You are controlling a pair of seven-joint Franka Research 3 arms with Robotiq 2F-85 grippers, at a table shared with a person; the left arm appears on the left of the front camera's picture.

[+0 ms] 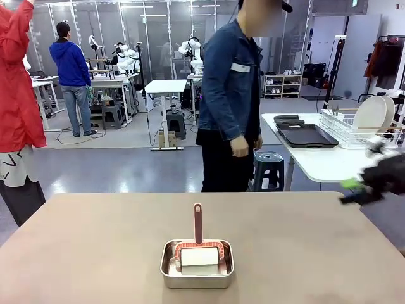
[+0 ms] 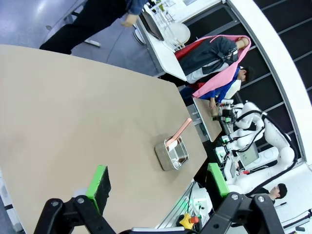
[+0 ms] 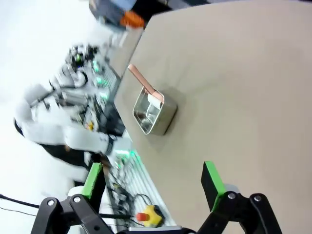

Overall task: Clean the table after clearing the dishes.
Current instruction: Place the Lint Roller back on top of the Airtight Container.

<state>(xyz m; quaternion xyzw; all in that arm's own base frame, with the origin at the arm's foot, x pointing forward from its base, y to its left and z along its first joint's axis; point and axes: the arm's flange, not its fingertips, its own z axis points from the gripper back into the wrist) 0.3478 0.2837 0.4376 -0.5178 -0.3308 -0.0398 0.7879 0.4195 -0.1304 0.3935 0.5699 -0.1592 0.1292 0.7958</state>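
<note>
The table (image 1: 304,253) is sitting bare apart from a steel pan (image 1: 197,264) near the robot-side edge, roughly mid-width. In the pan a scrubber w/ a white pad and a reddish handle (image 1: 198,223) is resting, handle sticking up and leaning toward the person's side. The dishes are already off the tan top: dark trays (image 1: 307,135) and white plates (image 1: 370,116) in a wire rack are sitting on the white side table (image 1: 316,161), well beyond the pan and to its right. So clearing looks done; wiping not yet begun.

The right gripper (image 1: 361,187) is showing as a blur at the pan's far right, over the table's right edge, so it's moving fast; in its wrist view its pads (image 3: 211,178) are standing wide apart w/ nothing between. The left gripper (image 2: 158,183) is also spread wide and empty, hovering well above the table w/ the pan ahead of it.

Risks, as I judge them:
- Handle is thin and tilted; a grab coming in off-axis is likely nudging it sideways or tipping the scrubber out.
- Pan is light-looking and close to the edge; pulling the scrubber w/o steadying could be dragging it along or off.
- Pad may be wet, can't tell; drips poss.
- A person (image 1: 231,95) is standing just beyond the pan's far side; a fast swing across is risking contact.
</note>
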